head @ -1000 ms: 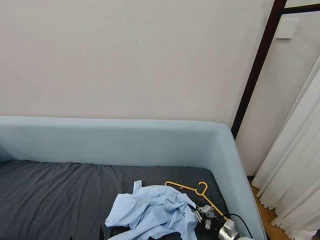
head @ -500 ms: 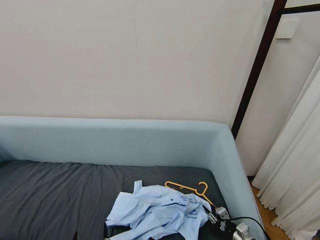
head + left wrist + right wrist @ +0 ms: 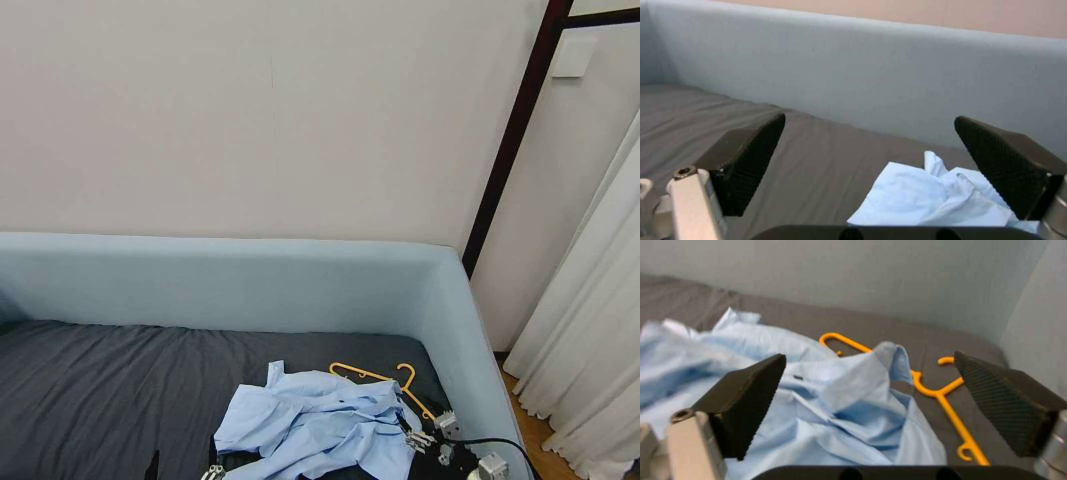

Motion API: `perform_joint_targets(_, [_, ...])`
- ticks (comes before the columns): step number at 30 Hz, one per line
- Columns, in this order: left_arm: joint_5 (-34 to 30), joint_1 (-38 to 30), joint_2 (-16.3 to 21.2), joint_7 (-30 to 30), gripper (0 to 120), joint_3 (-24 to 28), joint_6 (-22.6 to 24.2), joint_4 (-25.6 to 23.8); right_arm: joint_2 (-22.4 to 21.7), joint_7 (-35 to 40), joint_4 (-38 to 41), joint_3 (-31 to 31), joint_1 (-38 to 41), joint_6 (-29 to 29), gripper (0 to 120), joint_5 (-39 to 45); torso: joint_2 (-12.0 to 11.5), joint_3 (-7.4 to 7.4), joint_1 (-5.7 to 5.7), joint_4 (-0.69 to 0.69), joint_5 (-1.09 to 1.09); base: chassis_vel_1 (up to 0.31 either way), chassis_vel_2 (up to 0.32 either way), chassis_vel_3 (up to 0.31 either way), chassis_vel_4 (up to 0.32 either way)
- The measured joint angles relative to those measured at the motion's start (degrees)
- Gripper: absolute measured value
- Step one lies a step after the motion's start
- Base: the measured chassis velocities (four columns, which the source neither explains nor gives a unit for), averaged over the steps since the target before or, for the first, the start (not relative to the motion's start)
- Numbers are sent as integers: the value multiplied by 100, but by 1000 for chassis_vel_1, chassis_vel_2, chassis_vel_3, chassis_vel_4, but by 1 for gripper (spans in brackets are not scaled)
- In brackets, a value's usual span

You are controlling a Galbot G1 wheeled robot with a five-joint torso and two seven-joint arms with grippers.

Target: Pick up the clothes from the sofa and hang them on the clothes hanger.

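Since a second ago the right end effector [image 3: 869,360] has slid rightward toward the sofa's [image 3: 250,285] side arm. The blue shirt's [image 3: 320,425] right edge has spread further over the orange hanger [image 3: 385,378]. The left end effector [image 3: 867,125] has crept into the bottom edge of my head view, just left of the shirt.

The shirt lies crumpled on the dark seat near the right end, partly covering the hanger, whose hook pokes out toward the backrest. My right end effector sits low over the shirt with its jaws spread wide, gripping nothing. The left one is also wide open and empty, with the shirt just ahead of it.
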Motion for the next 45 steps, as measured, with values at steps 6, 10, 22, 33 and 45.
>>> perform_joint_targets(6, [0,7,3,-2,100,-10,1,11,29,660,101,-286,893,-1219,100,1462,0,0,1,2,0,0,0,0,0])
perform_joint_targets(10, [10,2,-31,-2,100,-15,1,37,86,1037,-428,-504,1676,-2090,100,2479,-1,1,1,2,2,0,0,0,0])
perform_joint_targets(22, [3,-59,-67,-1,100,-37,-8,107,411,979,-1415,-868,2603,-2529,100,3157,-1,1,1,1,1,0,0,0,0])
perform_joint_targets(33, [-3,-133,4,-3,100,-7,17,185,459,815,-1732,-1137,2651,-2614,67,2849,-1,1,1,1,1,0,0,0,0])
perform_joint_targets(45, [-32,-163,34,-14,100,5,47,218,435,774,-1710,-1169,2607,-2583,21,2766,-1,0,1,1,1,0,0,0,0])
